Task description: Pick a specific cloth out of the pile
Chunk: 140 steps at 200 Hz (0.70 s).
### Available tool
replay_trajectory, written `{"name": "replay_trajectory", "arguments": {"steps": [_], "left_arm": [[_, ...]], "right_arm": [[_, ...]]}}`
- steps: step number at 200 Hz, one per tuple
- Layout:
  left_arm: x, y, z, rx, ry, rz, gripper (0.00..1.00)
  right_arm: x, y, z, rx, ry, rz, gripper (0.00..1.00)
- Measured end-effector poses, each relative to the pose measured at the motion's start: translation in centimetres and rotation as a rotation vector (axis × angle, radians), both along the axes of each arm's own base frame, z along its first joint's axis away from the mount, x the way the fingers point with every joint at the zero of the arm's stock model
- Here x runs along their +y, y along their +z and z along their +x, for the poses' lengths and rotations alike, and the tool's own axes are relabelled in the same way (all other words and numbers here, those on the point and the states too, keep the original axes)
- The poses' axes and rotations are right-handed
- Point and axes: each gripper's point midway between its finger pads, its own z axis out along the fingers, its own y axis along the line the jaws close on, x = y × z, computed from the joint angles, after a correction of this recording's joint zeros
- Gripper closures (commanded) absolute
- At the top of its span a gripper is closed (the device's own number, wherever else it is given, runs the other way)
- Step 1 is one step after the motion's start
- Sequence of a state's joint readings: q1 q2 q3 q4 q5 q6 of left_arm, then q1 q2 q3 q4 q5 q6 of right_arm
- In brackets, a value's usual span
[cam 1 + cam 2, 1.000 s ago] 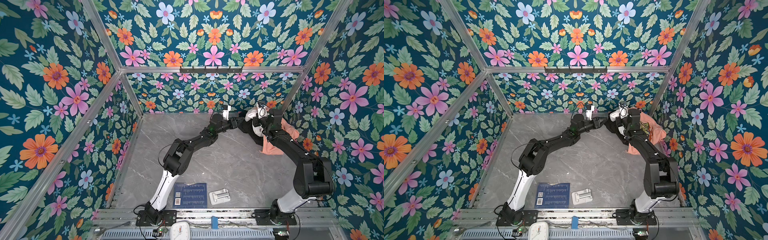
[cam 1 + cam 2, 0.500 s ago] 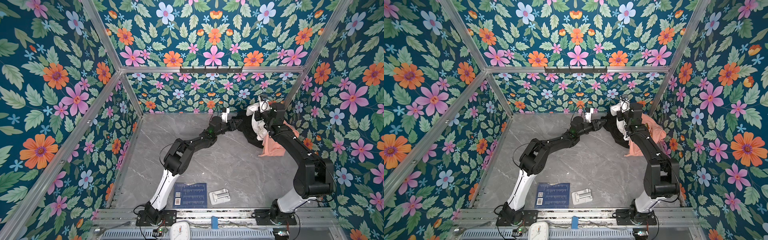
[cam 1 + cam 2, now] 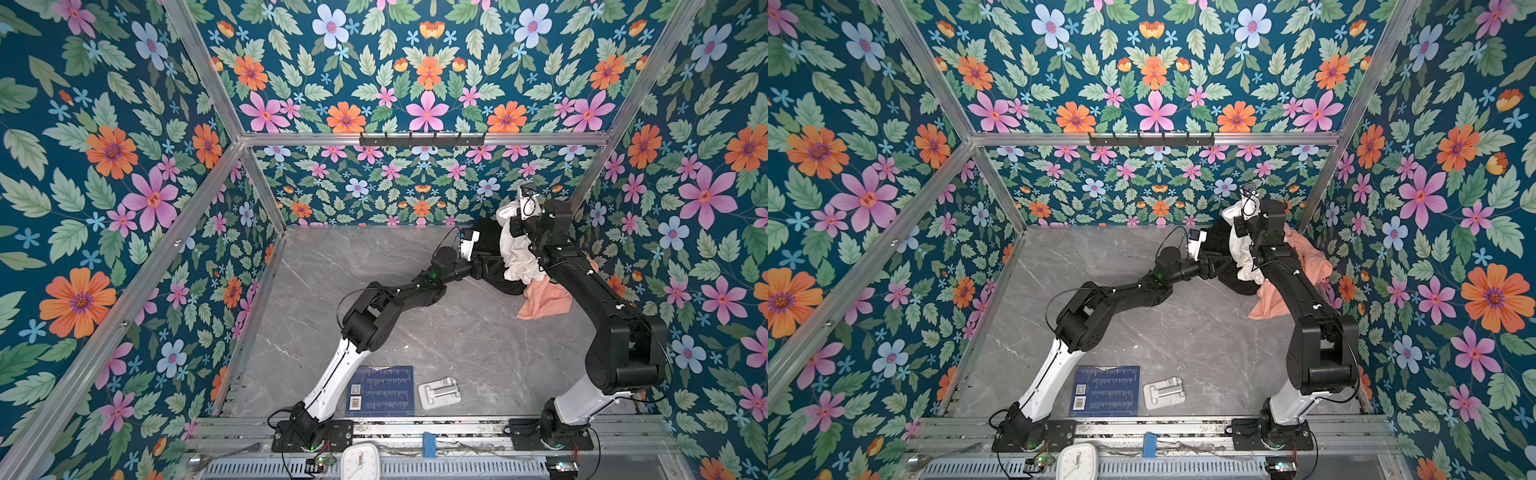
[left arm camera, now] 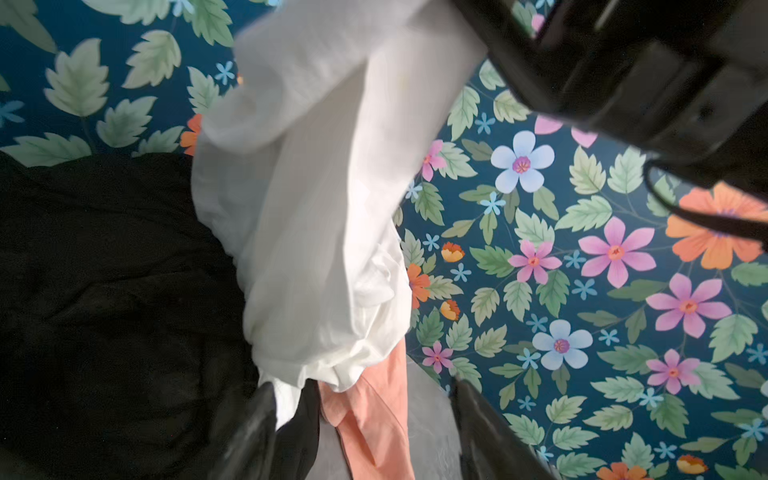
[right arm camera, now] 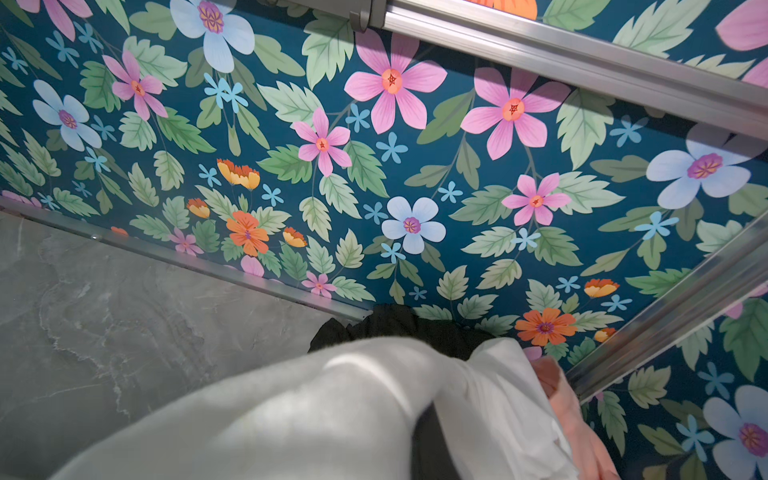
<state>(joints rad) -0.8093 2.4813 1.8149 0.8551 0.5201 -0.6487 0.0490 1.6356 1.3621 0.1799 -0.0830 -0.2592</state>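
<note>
Nearest to me, well behind both hands, a white clock (image 3: 360,459) sits at the front rail. On the grey table (image 3: 436,328) there lie a dark blue booklet (image 3: 382,390) and, just beside it, a small white plastic piece (image 3: 439,392).

Further in, the left gripper (image 4: 361,390) is well above the table surface. Its two fingers (image 4: 253,432) stand wide apart and pinch nothing. In the left wrist view the lower end of the cloth (image 3: 517,253) and a fold of the peach-orange garment (image 3: 544,303) show between those fingers. The black garment (image 4: 104,291) lies bunched just beside this hand.

Above and a little beyond the left gripper is the right gripper (image 3: 516,220), raised off the table. It is closed on the top of the cloth (the fabric hides its fingers from the right wrist camera). The cloth hangs down from this hand as a long, wrinkled white column. Its lower end rests on the pile (image 3: 1246,286), where it touches both the black garment and the peach-orange garment. The peach-orange garment spreads out below the right forearm, on the nearer side of that hand.

The flowered back wall (image 3: 415,195) stands close behind both hands.
</note>
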Motion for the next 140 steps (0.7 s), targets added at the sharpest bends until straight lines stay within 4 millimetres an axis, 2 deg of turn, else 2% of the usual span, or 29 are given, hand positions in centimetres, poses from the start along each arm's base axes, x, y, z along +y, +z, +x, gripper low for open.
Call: {"name": "replay_trajectory", "arguments": {"steps": [23, 43, 64, 86, 115, 140], "left_arm": [[-1.0, -0.3, 1.1, -0.037, 0.019, -0.012, 0.21], [-2.0, 0.8, 2.0, -0.08, 0.048, -0.045, 0.17], [-3.5, 1.6, 1.9, -0.12, 0.051, -0.072, 0.16], [-4.5, 0.7, 2.0, -0.127, 0.072, -0.064, 0.24], [-4.4, -1.2, 3.1, -0.097, 0.127, -0.037, 0.38], [-4.1, -0.9, 3.7, -0.1, 0.167, -0.049, 0.5]], "right_arm": [[0.0, -0.1, 0.0, 0.003, 0.0, 0.006, 1.0], [0.1, -0.1, 0.0, 0.004, 0.002, 0.015, 1.0], [0.2, -0.1, 0.0, 0.005, 0.008, 0.02, 1.0], [0.3, -0.1, 0.0, 0.006, 0.011, 0.024, 1.0], [0.3, -0.1, -0.1, 0.007, 0.012, 0.028, 1.0], [0.3, 0.1, -0.2, 0.011, 0.012, 0.039, 1.0]]}}
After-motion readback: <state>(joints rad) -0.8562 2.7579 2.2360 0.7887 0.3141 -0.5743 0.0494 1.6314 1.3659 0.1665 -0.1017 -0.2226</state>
